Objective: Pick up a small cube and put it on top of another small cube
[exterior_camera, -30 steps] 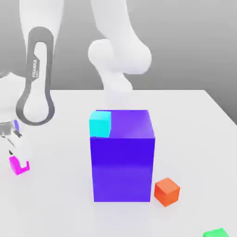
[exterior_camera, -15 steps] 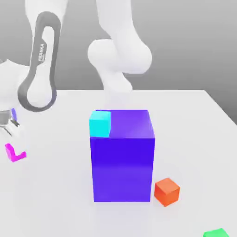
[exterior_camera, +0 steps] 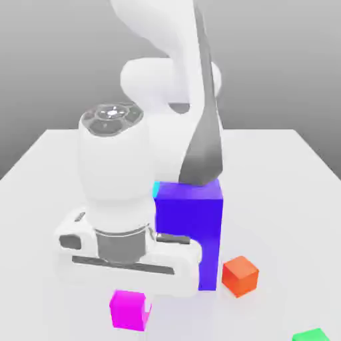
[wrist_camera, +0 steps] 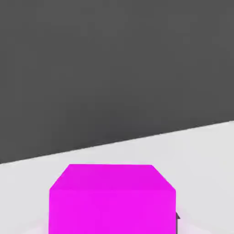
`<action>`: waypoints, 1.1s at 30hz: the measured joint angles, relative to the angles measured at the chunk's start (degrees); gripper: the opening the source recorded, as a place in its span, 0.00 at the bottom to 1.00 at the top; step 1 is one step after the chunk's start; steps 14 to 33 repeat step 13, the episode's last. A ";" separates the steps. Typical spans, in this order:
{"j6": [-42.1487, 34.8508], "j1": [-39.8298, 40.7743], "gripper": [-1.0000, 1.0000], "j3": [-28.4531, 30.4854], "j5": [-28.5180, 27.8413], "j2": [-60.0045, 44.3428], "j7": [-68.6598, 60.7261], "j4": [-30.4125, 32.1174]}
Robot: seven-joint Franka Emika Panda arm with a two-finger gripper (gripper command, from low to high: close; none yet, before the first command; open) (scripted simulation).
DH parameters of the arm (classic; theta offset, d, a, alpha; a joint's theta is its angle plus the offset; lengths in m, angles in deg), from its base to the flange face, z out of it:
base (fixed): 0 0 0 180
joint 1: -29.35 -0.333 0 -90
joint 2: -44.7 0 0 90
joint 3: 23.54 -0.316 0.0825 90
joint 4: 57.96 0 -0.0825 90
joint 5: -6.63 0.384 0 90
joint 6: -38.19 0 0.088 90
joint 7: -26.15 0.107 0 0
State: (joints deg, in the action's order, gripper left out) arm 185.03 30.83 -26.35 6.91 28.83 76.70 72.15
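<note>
The small magenta-pink cube (exterior_camera: 130,310) sits right under my white hand, in front of the big blue-purple block (exterior_camera: 193,220) in the exterior view. My gripper (exterior_camera: 130,300) is shut on it. In the hand view the pink cube (wrist_camera: 112,201) looms close, with a dark fingertip (wrist_camera: 177,217) at its side. A sliver of the cyan small cube (exterior_camera: 156,190) peeks out on top of the blue-purple block, behind my wrist. The orange small cube (exterior_camera: 240,276) rests on the table to the exterior view's right of the block.
The white table (exterior_camera: 280,186) stretches around the block. A green object (exterior_camera: 310,336) shows at the front edge on the exterior view's right. My arm and hand cover the block's side toward the exterior view's left.
The arm has swung from the exterior view's left to the front middle, carrying the pink cube along. It now covers much of the blue-purple block and most of the cyan cube.
</note>
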 joint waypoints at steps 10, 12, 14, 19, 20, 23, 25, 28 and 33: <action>1.01 -14.48 1.00 -5.10 -6.53 -10.69 9.02 -8.60; 1.01 -14.48 1.00 -5.10 -6.53 -10.69 9.02 -8.60; 1.01 -14.48 1.00 -5.10 -6.53 -10.69 9.02 -8.60; 1.01 -14.48 1.00 -5.10 -6.53 -10.69 9.02 -8.60; 1.01 -14.48 1.00 -5.10 -6.53 -10.69 9.02 -8.60; 1.01 -14.48 1.00 -5.10 -6.53 -10.69 9.02 -8.60; 1.01 -14.48 1.00 -5.10 -6.53 -10.69 9.02 -8.60; 1.01 -14.48 1.00 -5.10 -6.53 -10.69 9.02 -8.60; 1.01 -14.48 1.00 -5.10 -6.53 -10.69 9.02 -8.60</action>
